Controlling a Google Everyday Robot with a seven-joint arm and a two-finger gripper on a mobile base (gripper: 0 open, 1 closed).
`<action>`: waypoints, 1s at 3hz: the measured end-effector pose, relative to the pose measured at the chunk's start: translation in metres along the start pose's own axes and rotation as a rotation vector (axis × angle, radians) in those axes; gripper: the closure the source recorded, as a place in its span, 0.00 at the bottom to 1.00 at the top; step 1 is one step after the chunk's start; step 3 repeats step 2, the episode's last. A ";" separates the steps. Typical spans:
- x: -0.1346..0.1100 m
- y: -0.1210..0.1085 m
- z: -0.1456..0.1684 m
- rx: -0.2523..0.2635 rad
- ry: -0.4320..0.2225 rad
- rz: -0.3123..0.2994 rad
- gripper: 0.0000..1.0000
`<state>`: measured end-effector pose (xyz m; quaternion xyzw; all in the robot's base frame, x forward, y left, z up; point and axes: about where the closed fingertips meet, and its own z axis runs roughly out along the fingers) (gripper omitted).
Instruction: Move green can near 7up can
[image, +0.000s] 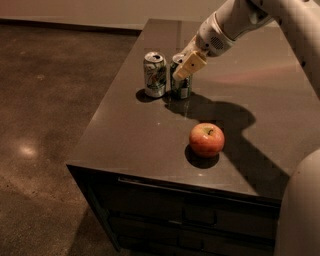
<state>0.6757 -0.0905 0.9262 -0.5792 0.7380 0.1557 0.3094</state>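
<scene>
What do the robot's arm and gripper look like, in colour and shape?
The arm is white and rounded, with a patch of small dark holes near the wrist. The gripper, at the top of the shiny mostly green can, is pale beige and blocky. No cables show.

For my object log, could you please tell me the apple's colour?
The apple is red with yellowish patches (camera view); the end effector is at the green can.

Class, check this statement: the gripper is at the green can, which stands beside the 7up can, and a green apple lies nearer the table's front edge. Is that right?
Not quite: the apple is red, not green, as the camera view shows. The gripper is at the green can, beside the 7up can.
</scene>
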 end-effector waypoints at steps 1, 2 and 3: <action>0.000 0.000 0.004 -0.004 0.000 0.000 0.00; 0.000 0.000 0.004 -0.004 0.000 0.000 0.00; 0.000 0.000 0.004 -0.004 0.000 0.000 0.00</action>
